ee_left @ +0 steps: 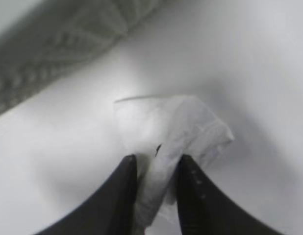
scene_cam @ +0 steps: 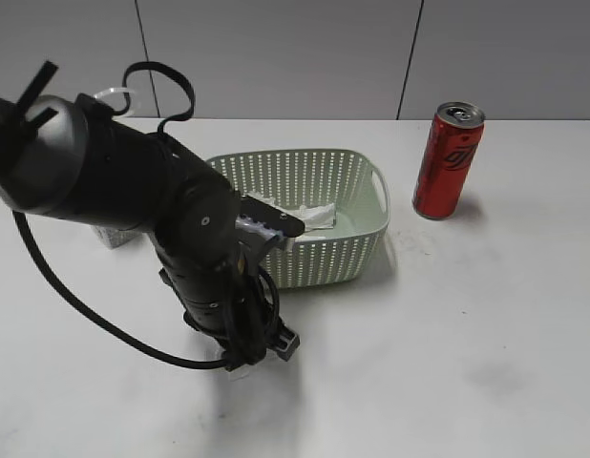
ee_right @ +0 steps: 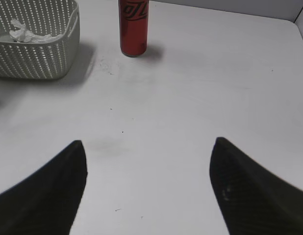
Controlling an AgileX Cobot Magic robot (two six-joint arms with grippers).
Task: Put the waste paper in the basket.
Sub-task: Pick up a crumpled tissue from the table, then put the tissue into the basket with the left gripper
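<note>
The left pincer was clenched on a wad of waste paper, its two dark fingers pressing the thin white tissue between them while the rest of the wad bulged out ahead of the tips and lay on the white counter. In the exterior view that pincer pointed straight down at the counter at the end of the bulky black left arm, and the arm hid nearly all of the held wad there. Beyond the pincer, near but apart from it, stood the pale green basket; its slotted wall showed blurred in the upper left corner of the left wrist view. Inside the basket lay more white waste paper, also seen crumpled by the basket's near rim in the right wrist view. The right pincer was released, its fingers spread wide with nothing between them, hanging above bare counter. Far ahead of it and to its left sat the basket, and just beside the basket's right side, apart from it, a red drink can stood upright. In the exterior view the can stood well away from the left pincer, beyond the basket's right end.
</note>
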